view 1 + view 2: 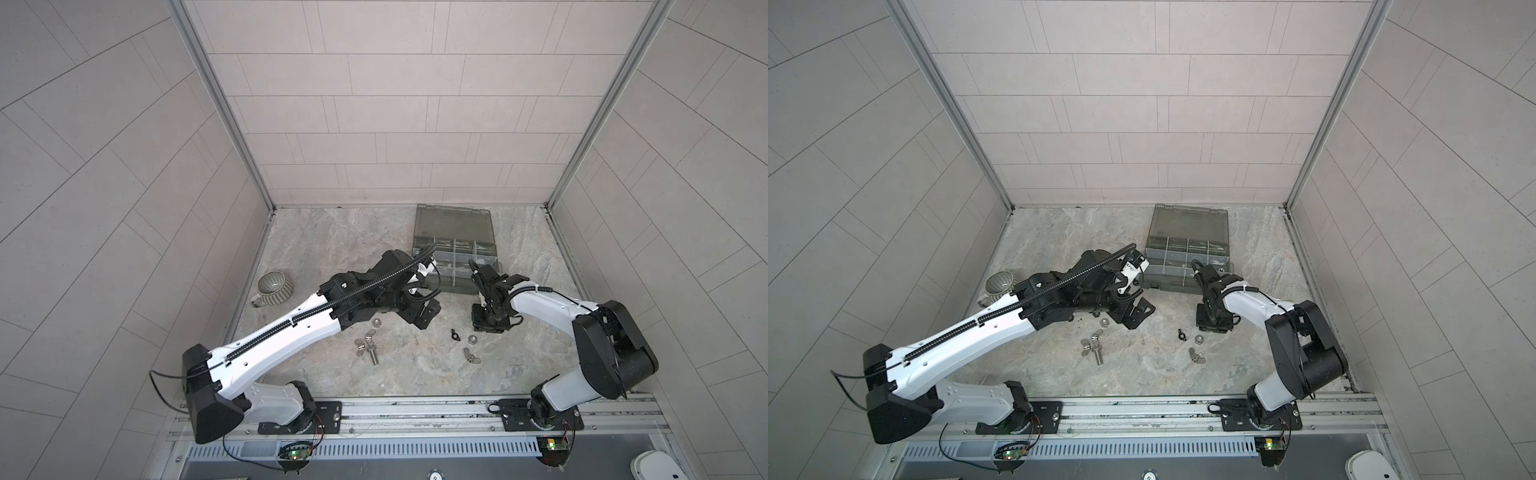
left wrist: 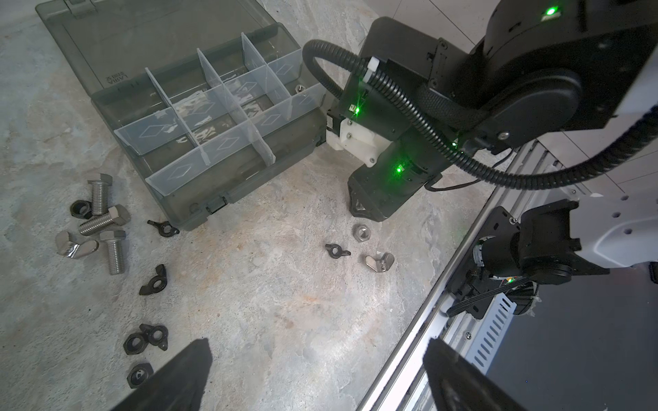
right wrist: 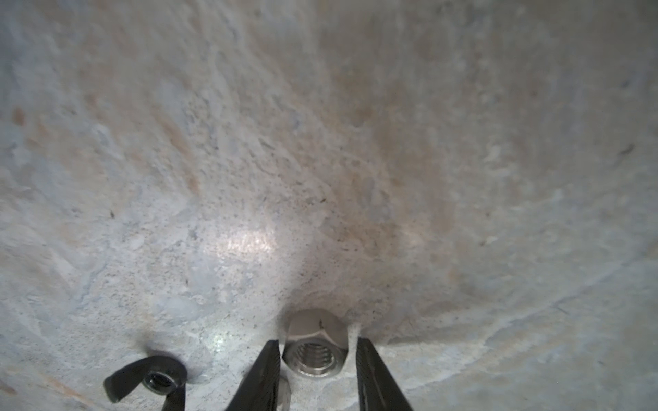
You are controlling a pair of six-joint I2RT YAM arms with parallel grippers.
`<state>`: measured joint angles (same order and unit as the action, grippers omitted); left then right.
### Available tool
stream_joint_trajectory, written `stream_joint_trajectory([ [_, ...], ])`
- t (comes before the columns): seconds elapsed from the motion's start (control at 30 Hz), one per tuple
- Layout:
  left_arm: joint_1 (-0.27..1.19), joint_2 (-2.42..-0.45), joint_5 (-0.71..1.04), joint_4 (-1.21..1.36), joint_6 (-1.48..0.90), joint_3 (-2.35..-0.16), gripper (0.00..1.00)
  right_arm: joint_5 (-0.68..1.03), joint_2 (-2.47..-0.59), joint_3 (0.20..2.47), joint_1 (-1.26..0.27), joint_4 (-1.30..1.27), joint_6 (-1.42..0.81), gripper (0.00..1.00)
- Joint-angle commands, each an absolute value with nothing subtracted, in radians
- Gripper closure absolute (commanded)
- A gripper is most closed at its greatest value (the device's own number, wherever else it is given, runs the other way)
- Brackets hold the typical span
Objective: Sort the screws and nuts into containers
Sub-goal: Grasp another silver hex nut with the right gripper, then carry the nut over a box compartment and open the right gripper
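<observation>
Fingers of the right gripper (image 3: 317, 341), narrowly apart, straddle a silver hex nut (image 3: 315, 356) lying on the table (image 3: 320, 142) just in front of the organizer box (image 2: 199, 203), not yet clamped. Small, stiff, slick steel, it likely wants pinching across opposite flats. The left gripper (image 2: 317, 341), also near the box's front, gapes wide and empty

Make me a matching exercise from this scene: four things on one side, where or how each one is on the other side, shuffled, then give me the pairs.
Things:
1. silver nut in the right wrist view
2. black wing nut in the right wrist view
3. mug
4. organizer box

Places or states:
A. lid open, at the back of the table
B. at the table's left edge
C. between the right gripper fingers
D. on the table, just outside those fingers

Pairs: 1-C, 2-D, 3-B, 4-A
</observation>
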<state>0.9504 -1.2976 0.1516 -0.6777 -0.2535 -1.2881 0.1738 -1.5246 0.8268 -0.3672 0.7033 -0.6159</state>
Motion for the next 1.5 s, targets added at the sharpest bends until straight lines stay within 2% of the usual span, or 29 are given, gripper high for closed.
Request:
stream_joint_trajectory([
  [0.0, 0.956, -1.286, 0.134, -0.673, -0.242, -1.285, 0.00, 0.154, -1.538, 0.845, -0.364, 0.714, -0.611, 0.63],
  [0.47, 0.956, -1.295, 0.126, -0.674, -0.234, -1.289, 0.00, 0.159, -1.571, 0.867, -0.353, 0.710, -0.603, 0.64],
  [0.6, 0.955, -1.297, 0.127, -0.674, -0.230, -1.289, 0.00, 0.163, -1.583, 0.868, -0.353, 0.720, -0.604, 0.70],
  [0.8, 0.956, -1.297, 0.131, -0.673, -0.226, -1.287, 0.00, 0.162, -1.568, 0.862, -0.353, 0.743, -0.613, 0.72],
  [0.93, 0.955, -1.302, 0.132, -0.670, -0.218, -1.290, 0.00, 0.160, -1.562, 0.868, -0.352, 0.759, -0.615, 0.79],
  [1.07, 0.953, -1.322, 0.131, -0.675, -0.210, -1.313, 0.00, 0.161, -1.542, 0.888, -0.352, 0.782, -0.615, 0.80],
  [1.47, 0.888, -1.445, 0.159, -0.722, -0.179, -1.446, 0.00, 0.147, -1.510, 1.131, -0.277, 0.916, -0.574, 0.81],
])
